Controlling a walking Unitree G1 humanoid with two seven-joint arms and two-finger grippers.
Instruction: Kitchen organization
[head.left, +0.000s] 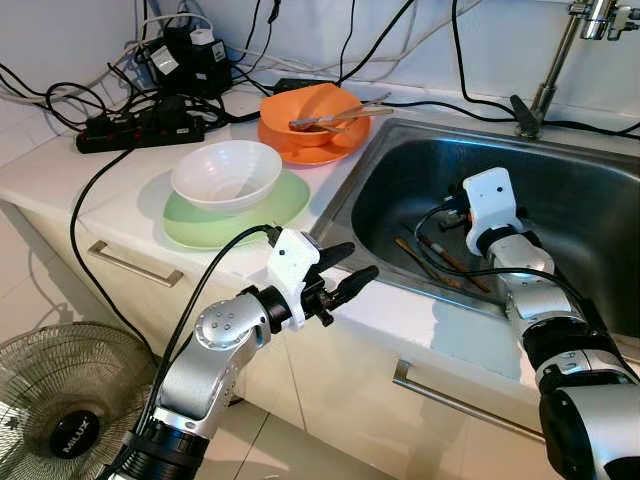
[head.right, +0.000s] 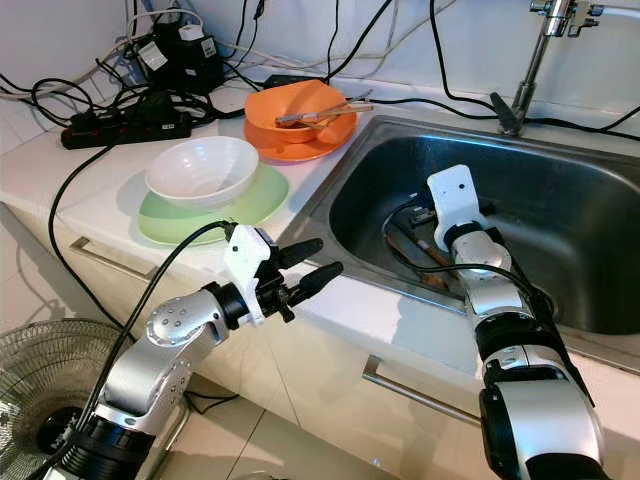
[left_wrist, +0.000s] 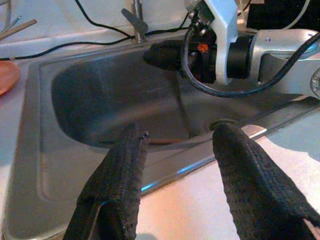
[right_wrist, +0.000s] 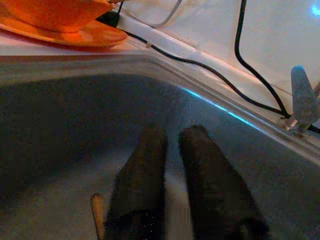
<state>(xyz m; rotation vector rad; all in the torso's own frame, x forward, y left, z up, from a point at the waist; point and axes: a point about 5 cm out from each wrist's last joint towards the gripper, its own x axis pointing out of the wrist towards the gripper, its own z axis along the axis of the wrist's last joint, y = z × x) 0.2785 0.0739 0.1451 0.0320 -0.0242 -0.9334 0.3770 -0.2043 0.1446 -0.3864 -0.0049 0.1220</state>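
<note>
A steel sink (head.left: 400, 165) is set in the white counter, with a few wooden chopsticks (head.left: 435, 262) lying on its bottom. My right arm reaches down into the sink; its white wrist housing (head.left: 490, 203) hangs just above the chopsticks. In the right wrist view the right gripper (right_wrist: 172, 132) is shut with nothing between its fingers, and one chopstick end (right_wrist: 96, 210) lies beside it. My left gripper (head.left: 360, 260) is open and empty over the counter's front edge, left of the sink. An orange bowl (head.left: 310, 110) holding chopsticks (head.left: 340, 118) sits on an orange plate.
A white bowl (head.left: 225, 172) rests on a green plate (head.left: 200, 225) left of the sink. A power strip (head.left: 140, 128) and tangled cables crowd the back left. The tap (head.left: 545, 85) stands behind the sink. A fan (head.left: 60, 400) sits on the floor below the drawer handle (head.left: 130, 265).
</note>
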